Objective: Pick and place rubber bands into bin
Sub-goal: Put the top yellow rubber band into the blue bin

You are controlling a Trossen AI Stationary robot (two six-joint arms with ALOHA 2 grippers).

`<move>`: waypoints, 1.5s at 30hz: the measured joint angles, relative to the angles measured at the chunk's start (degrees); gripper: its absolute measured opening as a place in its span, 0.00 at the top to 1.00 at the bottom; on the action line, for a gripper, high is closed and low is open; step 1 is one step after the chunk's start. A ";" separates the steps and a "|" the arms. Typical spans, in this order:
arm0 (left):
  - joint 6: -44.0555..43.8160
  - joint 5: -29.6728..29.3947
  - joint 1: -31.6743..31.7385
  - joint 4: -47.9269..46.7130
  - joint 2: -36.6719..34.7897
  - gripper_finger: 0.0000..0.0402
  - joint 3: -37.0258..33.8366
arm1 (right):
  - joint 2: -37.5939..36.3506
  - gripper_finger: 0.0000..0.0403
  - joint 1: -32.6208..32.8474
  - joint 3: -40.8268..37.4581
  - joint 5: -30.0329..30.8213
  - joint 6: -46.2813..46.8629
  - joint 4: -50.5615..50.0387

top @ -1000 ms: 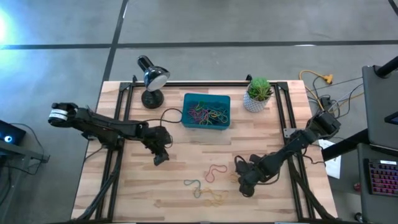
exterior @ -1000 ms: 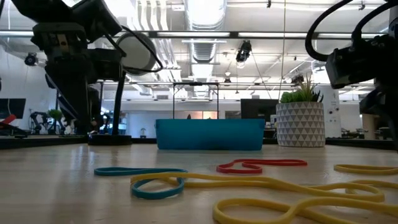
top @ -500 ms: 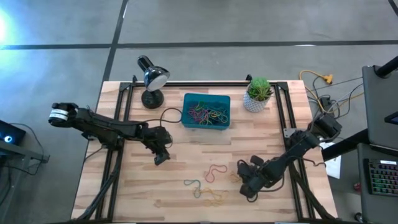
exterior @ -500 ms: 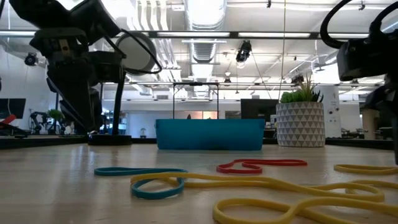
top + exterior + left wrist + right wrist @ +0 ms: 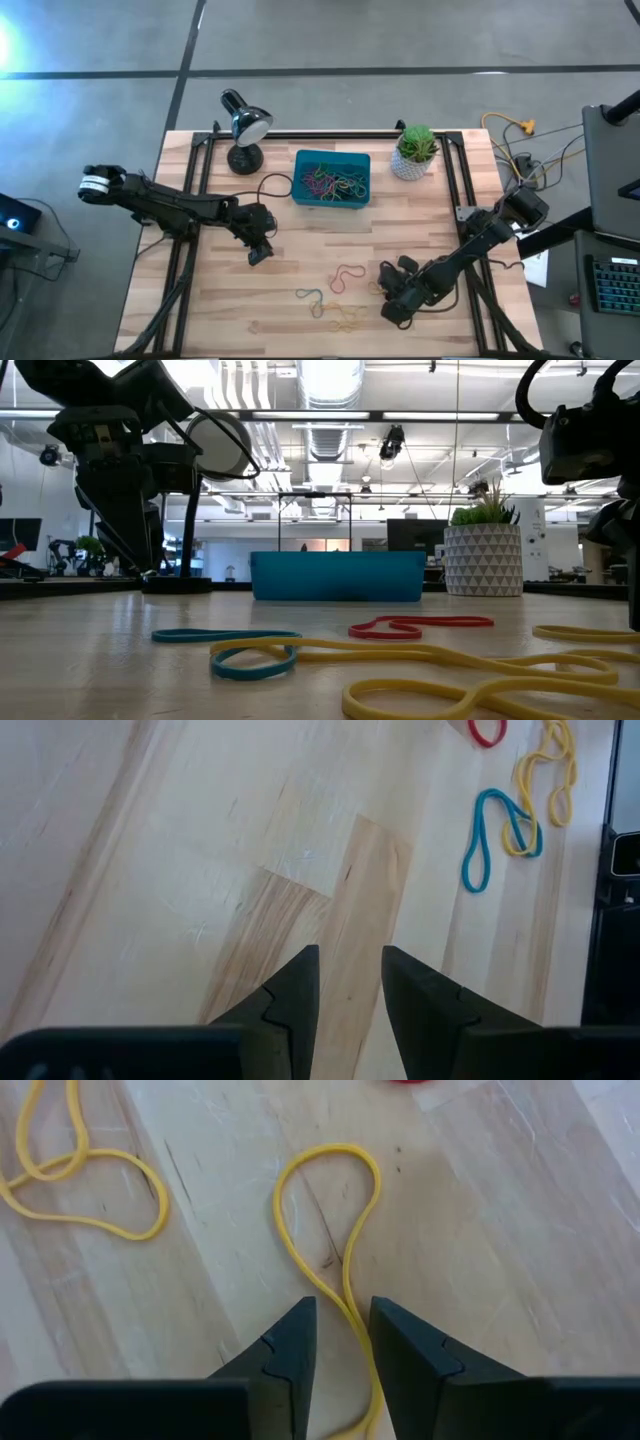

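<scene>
**Several bands loose on the table, a yellow one between the right fingers**

Several rubber bands lie on the near part of the wooden table (image 5: pixel 210 310). In the low view, long yellow loops (image 5: pixel 440 670) sprawl closest to the camera, one of them overlapping a blue band (image 5: pixel 225 645), with a red band (image 5: pixel 420 625) a little farther back.

The right gripper (image 5: pixel 388 305) is low over the table at the right end of this loose group. In its wrist view, its two dark fingers (image 5: pixel 285 1350) stand a narrow gap apart, and a strand of a yellow band (image 5: pixel 325 1230) runs into that gap; whether the fingers are actually pinching it cannot be told.

The left gripper (image 5: pixel 258 255) hovers above bare wood, well to the left of the bands. Its fingers (image 5: pixel 295 995) are likewise a narrow gap apart, with nothing between them.

Farther back, the teal bin (image 5: pixel 303 196) sits at mid-table near the far edge, holding a tangle of mixed-colour bands (image 5: pixel 335 183). A black desk lamp (image 5: pixel 243 125) stands to its left and a potted plant (image 5: pixel 415 150) in a white pot to its right.
</scene>
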 joint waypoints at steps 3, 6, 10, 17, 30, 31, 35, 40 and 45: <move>0.00 0.01 0.00 0.22 0.00 0.76 0.00 | 0.50 0.78 0.49 0.16 0.69 1.91 -0.67; 0.00 0.01 0.00 0.68 0.00 0.76 0.00 | 1.07 0.78 1.19 0.36 1.28 3.53 -1.41; -0.02 0.05 0.00 1.21 0.00 0.76 -0.02 | 1.57 0.78 1.92 0.44 2.18 3.97 -1.67; 0.00 0.06 0.02 1.23 0.02 0.76 -0.02 | 1.70 0.81 2.16 0.46 2.47 4.13 -2.13; 0.00 -0.51 0.00 1.47 0.02 0.76 -0.08 | 1.70 0.98 4.46 0.46 2.87 11.34 -3.58; 0.00 -0.52 0.00 1.46 0.02 0.76 -0.07 | 1.69 0.98 4.69 0.46 3.39 13.00 -3.74; 0.00 -0.52 0.00 1.47 0.02 0.76 -0.09 | 0.20 0.98 5.63 0.34 4.97 19.61 -5.11; 0.04 -0.54 0.01 3.47 0.04 0.76 -0.09 | -2.82 0.98 5.96 -0.35 6.51 20.84 -6.85; 0.13 -0.56 0.02 7.25 0.04 0.76 -0.09 | -4.24 0.98 5.95 -0.61 8.38 20.72 -6.36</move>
